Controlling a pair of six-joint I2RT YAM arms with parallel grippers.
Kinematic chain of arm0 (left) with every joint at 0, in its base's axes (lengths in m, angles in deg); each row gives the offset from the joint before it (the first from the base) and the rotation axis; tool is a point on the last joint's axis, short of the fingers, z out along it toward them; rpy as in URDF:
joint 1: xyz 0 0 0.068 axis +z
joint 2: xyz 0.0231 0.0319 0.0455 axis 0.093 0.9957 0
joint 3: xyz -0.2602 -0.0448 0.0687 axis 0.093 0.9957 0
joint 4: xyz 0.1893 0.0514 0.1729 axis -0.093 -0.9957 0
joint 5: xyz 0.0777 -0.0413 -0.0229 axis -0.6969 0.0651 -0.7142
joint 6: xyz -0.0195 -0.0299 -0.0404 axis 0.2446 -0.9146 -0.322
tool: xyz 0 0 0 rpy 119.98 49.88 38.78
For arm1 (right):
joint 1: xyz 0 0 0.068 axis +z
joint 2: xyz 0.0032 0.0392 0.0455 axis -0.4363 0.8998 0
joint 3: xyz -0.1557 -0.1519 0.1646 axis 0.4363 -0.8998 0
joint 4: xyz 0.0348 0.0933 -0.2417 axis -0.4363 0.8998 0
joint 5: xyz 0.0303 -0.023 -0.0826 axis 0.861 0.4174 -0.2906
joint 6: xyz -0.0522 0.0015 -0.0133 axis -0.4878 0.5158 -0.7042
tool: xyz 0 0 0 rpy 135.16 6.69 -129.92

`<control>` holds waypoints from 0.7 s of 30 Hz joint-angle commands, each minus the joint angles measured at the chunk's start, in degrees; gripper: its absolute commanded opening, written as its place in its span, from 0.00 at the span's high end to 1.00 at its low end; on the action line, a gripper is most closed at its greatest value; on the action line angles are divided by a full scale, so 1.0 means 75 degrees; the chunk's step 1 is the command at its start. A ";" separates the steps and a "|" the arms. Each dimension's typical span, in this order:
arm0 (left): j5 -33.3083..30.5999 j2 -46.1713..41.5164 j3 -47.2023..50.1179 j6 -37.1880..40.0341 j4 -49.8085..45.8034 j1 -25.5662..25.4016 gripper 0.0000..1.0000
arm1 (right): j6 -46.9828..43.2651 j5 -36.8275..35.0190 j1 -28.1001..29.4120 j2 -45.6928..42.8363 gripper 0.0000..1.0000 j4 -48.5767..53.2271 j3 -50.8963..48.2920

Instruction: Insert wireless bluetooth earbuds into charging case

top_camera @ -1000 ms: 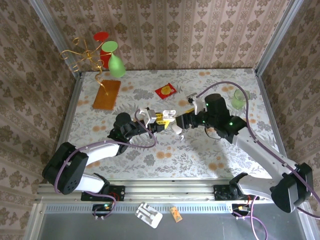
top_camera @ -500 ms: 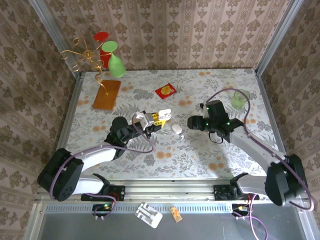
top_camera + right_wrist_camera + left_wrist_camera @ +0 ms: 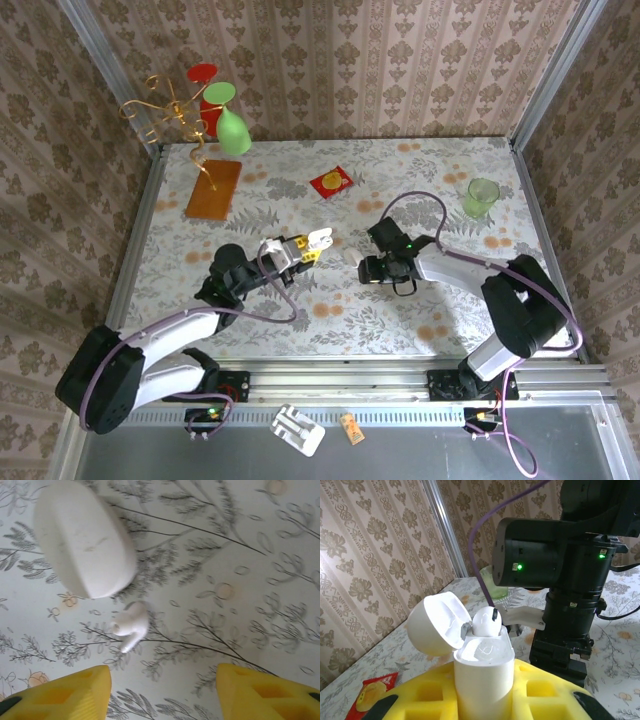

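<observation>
One earbud (image 3: 486, 621) stands in the open charging case (image 3: 484, 680), its rounded head still proud of the socket, with the hinged lid (image 3: 437, 625) swung back to the left in the left wrist view. The left tool (image 3: 303, 248) is clenched on the case body, which stands upright between its yellow fingers (image 3: 542, 692), raised over the middle of the worktop (image 3: 400, 320). A second earbud (image 3: 131, 625) lies loose on the floral worktop, stem pointing toward the near edge of the right wrist view, just below a white oval object (image 3: 82, 537) and apart from it. The right tool (image 3: 160, 690) hangs directly above this loose earbud, released, its two yellow fingers (image 3: 65, 692) spread partway to either side and touching nothing. In the top view, a green cup (image 3: 481, 196) and a red packet (image 3: 331, 181) sit well apart toward the far side.
</observation>
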State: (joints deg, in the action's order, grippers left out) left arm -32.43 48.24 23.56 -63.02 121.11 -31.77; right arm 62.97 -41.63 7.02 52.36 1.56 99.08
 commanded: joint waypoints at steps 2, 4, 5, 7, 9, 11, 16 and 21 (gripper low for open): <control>-0.0027 -0.0315 0.0108 0.0394 -0.0348 -0.0052 1.00 | 0.0298 -0.0563 0.0136 0.0432 0.50 0.0207 0.0406; -0.0016 -0.0372 0.0110 0.0465 -0.0440 -0.0046 1.00 | 0.0276 -0.0607 0.0152 0.0608 0.51 0.0275 0.0563; -0.0009 -0.0399 0.0110 0.0492 -0.0443 -0.0050 1.00 | 0.0214 -0.0638 0.0157 0.0716 0.52 0.0325 0.0653; -0.0013 -0.0427 0.0121 0.0512 -0.0445 -0.0056 1.00 | 0.0126 -0.0774 0.0162 0.0879 0.53 0.0462 0.0793; -0.0021 -0.0434 0.0121 0.0507 -0.0449 -0.0046 1.00 | 0.0103 -0.0916 0.0162 0.1059 0.57 0.0587 0.0949; -0.0038 -0.0429 0.0121 0.0495 -0.0443 -0.0053 1.00 | 0.0098 -0.0911 0.0168 0.1234 0.59 0.0760 0.1145; -0.0121 -0.0462 0.0124 0.0504 -0.0431 -0.0053 1.00 | 0.0096 -0.0771 0.0162 0.1454 0.63 0.0903 0.1326; -0.0144 -0.0529 0.0145 0.0482 -0.0478 -0.0052 1.00 | -0.0108 -0.0994 0.0164 0.1470 0.67 0.1216 0.1414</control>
State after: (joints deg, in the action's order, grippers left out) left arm -33.18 45.68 24.02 -60.66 116.96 -31.77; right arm 63.41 -46.20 7.94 62.56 6.96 107.91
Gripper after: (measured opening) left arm 0.202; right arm 0.329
